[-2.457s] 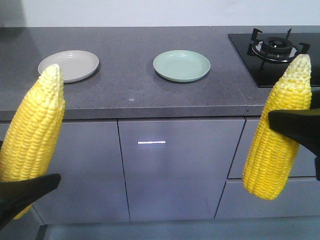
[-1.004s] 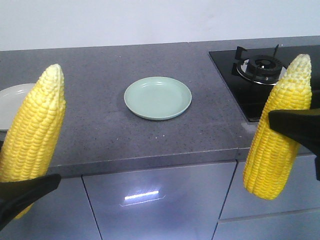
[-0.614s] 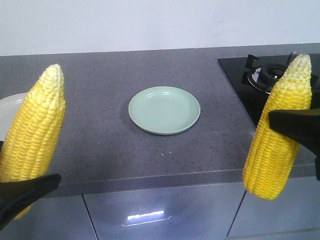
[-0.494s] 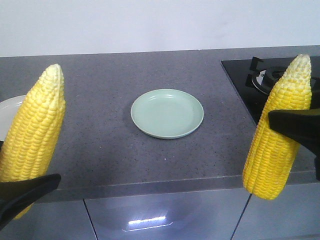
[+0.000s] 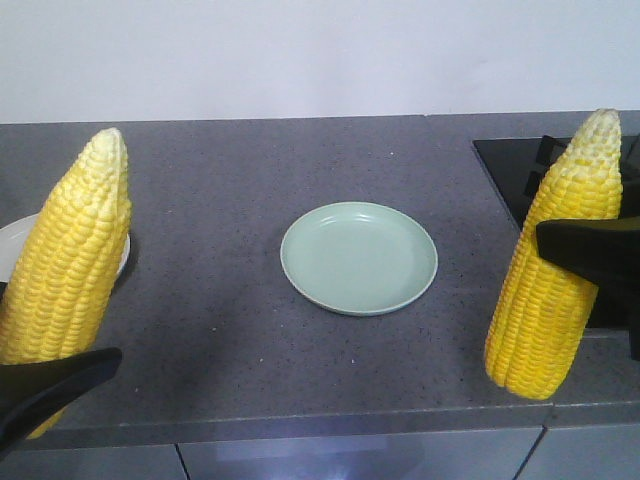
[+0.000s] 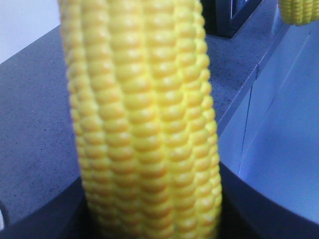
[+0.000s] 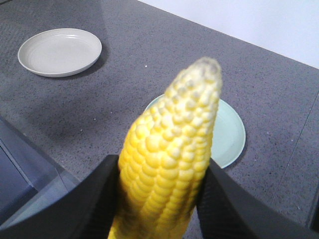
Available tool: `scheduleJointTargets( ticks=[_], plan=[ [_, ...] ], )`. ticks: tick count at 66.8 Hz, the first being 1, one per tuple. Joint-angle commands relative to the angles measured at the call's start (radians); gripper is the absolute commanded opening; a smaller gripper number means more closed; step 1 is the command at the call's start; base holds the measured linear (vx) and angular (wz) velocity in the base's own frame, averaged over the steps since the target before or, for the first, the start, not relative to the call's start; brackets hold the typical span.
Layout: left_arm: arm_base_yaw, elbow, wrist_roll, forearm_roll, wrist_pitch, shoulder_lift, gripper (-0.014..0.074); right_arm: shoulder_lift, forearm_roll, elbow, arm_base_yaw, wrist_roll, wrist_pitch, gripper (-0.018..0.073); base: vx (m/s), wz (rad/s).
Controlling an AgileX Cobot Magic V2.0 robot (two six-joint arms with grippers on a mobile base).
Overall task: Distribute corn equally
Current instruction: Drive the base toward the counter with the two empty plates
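I hold two corn cobs upright, tips up. My left gripper (image 6: pixel 149 199) is shut on one cob (image 5: pixel 65 280), which fills the left wrist view (image 6: pixel 144 124); a black finger (image 5: pixel 50 385) crosses its base. My right gripper (image 7: pixel 159 174) is shut on the other cob (image 5: pixel 558 265), with black fingers (image 7: pixel 94 199) on both sides of it (image 7: pixel 169 154). A pale green plate (image 5: pixel 358 257) lies bare on the grey counter between the cobs and shows behind the right cob (image 7: pixel 233 134). A white plate (image 7: pixel 60 51) lies bare further left, mostly hidden behind the left cob (image 5: pixel 12 238).
A black hob (image 5: pixel 510 170) is set into the grey counter (image 5: pixel 230 190) at the right, behind the right cob. The counter's front edge (image 5: pixel 300 430) runs along the bottom, with grey cabinet fronts (image 6: pixel 279 134) below. A white wall stands behind.
The view has closed in on the counter: the green plate looks bigger and lower, and the cabinet fronts have shrunk to a thin strip along the bottom. Both cobs stay gripped as before.
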Motion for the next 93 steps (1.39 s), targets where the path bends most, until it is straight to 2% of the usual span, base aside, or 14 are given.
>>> scheduleJointTargets(
  ticks=[1,93],
  plan=[
    [0.0,-0.023,-0.002,-0.032,-0.06,-0.002,0.0272,-0.004,0.024,-0.026,-0.001,-0.005,-0.064,0.0112,0.1,0.06],
    [0.0,-0.023,-0.002,-0.032,-0.06,-0.002,0.0272,-0.004,0.024,-0.026,-0.001,-0.005,-0.064,0.0112,0.06,0.03]
  ],
)
